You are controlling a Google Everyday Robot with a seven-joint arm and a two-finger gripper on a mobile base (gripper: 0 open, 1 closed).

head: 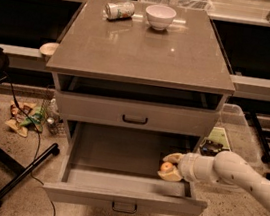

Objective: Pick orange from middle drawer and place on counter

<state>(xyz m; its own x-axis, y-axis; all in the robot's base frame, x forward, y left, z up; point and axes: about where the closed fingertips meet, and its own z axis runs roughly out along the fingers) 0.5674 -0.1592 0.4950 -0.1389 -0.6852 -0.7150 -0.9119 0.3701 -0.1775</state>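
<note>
The hand [169, 167] is clamped on the orange [166, 168], right side of middle drawer [113, 150]; counter [143, 50] is above & behind, so prob. exit fwd first.

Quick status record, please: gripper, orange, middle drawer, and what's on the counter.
gripper: lifted, at the right side of the open drawer, fingers closed on the fruit
orange: held in the gripper, not yet out of the drawer
middle drawer: pulled open
counter: white bowl and can lying on its side, both at the back
</note>
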